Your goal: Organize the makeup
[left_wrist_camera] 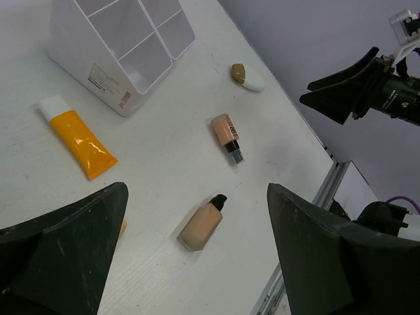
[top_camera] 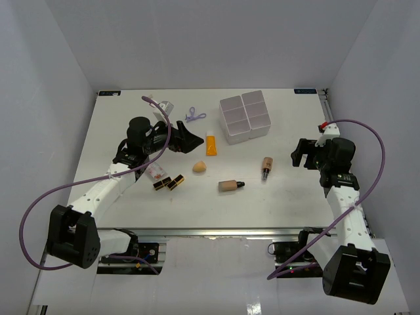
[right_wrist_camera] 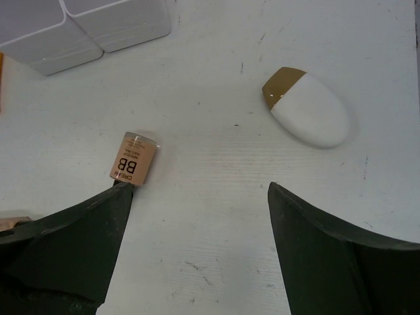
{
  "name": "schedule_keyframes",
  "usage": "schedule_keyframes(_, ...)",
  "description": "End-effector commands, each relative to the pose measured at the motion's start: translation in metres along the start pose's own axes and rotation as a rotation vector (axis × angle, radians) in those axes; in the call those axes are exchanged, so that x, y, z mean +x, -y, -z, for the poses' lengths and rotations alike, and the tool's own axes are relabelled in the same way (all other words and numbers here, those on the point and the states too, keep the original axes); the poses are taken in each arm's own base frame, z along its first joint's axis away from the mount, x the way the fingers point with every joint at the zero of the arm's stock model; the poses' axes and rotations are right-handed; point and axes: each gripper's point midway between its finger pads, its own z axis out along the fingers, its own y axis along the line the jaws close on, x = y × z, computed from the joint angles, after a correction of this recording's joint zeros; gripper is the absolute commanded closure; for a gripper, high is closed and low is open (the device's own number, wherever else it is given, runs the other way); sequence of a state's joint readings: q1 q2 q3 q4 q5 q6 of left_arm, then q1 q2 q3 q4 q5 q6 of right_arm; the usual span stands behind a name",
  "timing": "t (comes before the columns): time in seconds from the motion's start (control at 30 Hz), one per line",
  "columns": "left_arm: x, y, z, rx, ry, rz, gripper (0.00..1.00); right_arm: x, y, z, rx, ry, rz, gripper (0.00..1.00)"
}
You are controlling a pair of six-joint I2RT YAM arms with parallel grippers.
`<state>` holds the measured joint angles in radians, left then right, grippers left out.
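The makeup lies loose on the white table. An orange white-capped tube (top_camera: 210,143) (left_wrist_camera: 77,136) lies left of the white six-compartment box (top_camera: 244,117). A peach sponge (top_camera: 199,168), two black-gold lipsticks (top_camera: 168,182), a small clear pinkish item (top_camera: 154,172) and a lilac clip (top_camera: 193,115) lie around my left gripper. One beige bottle (top_camera: 230,186) (left_wrist_camera: 202,224) lies mid-table, and a second one (top_camera: 266,167) (right_wrist_camera: 134,157) to its right. My left gripper (top_camera: 192,140) (left_wrist_camera: 197,190) is open and empty, above the table left of the tube. My right gripper (top_camera: 295,153) (right_wrist_camera: 200,187) is open and empty, right of the second bottle.
A white egg-shaped item with a gold tip (right_wrist_camera: 307,106) (left_wrist_camera: 248,77) lies on the table near my right gripper. A small clear item (top_camera: 164,106) sits at the back left. White walls enclose the table on three sides. Purple cables loop from both arms.
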<state>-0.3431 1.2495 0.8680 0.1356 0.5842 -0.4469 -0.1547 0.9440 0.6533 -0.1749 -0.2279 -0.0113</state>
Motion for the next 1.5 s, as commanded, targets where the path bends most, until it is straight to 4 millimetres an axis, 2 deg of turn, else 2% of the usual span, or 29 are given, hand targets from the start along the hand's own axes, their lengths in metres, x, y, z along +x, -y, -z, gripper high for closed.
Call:
schedule_keyframes(0.0,-0.018,0.015,0.006,0.036,0.044,-0.038,0.02,-0.028,-0.011,0.004,-0.068,0.072,0.044,0.1)
schedule_keyframes(0.2,-0.017,0.015,0.006,0.034,0.042,-0.038,0.02,-0.021,-0.059,0.019,-0.404,0.095,0.369,0.1)
schedule_keyframes(0.3,-0.018,0.016,0.007,0.039,0.044,-0.038,0.02,-0.019,-0.062,0.023,-0.442,0.029,0.436,0.1)
schedule_keyframes(0.33,-0.018,0.017,0.007,0.041,0.044,-0.039,0.02,-0.024,-0.057,0.022,-0.427,0.016,0.461,0.1)
schedule_keyframes(0.47,-0.018,0.016,0.007,0.039,0.043,-0.038,0.02,-0.016,-0.042,0.015,-0.431,-0.105,0.566,0.1)
schedule_keyframes(0.57,-0.017,0.015,0.006,0.037,0.04,-0.035,0.02,-0.007,-0.023,0.002,-0.416,-0.193,0.613,0.1)
schedule_keyframes(0.63,-0.018,0.016,0.007,0.039,0.043,-0.039,0.02,-0.008,-0.01,-0.007,-0.422,-0.233,0.662,0.1)
schedule_keyframes(0.7,-0.019,0.016,0.008,0.035,0.047,-0.043,0.02,0.003,0.001,-0.014,-0.448,-0.319,0.67,0.1)
schedule_keyframes(0.77,-0.02,0.017,0.009,0.032,0.05,-0.05,0.02,-0.003,0.015,-0.02,-0.445,-0.348,0.734,0.1)
schedule_keyframes(0.8,-0.021,0.017,0.009,0.031,0.052,-0.052,0.02,0.003,0.025,-0.027,-0.437,-0.39,0.727,0.1)
schedule_keyframes(0.87,-0.021,0.017,0.009,0.029,0.052,-0.052,0.02,0.0,0.044,-0.036,-0.385,-0.45,0.743,0.1)
schedule_keyframes(0.93,-0.023,0.018,0.01,0.032,0.054,-0.055,0.02,0.009,0.059,-0.048,-0.368,-0.54,0.702,0.1)
schedule_keyframes(1.07,-0.023,0.021,0.011,0.041,0.056,-0.058,0.02,0.01,0.08,-0.063,-0.302,-0.631,0.65,0.1)
schedule_keyframes(1.17,-0.024,0.022,0.011,0.045,0.058,-0.059,0.02,0.009,0.091,-0.077,-0.279,-0.673,0.638,0.1)
schedule_keyframes(1.33,-0.025,0.023,0.012,0.05,0.058,-0.06,0.02,0.019,0.106,-0.094,-0.286,-0.758,0.637,0.1)
schedule_keyframes(1.47,-0.025,0.022,0.011,0.046,0.058,-0.061,0.02,0.023,0.107,-0.103,-0.317,-0.768,0.638,0.1)
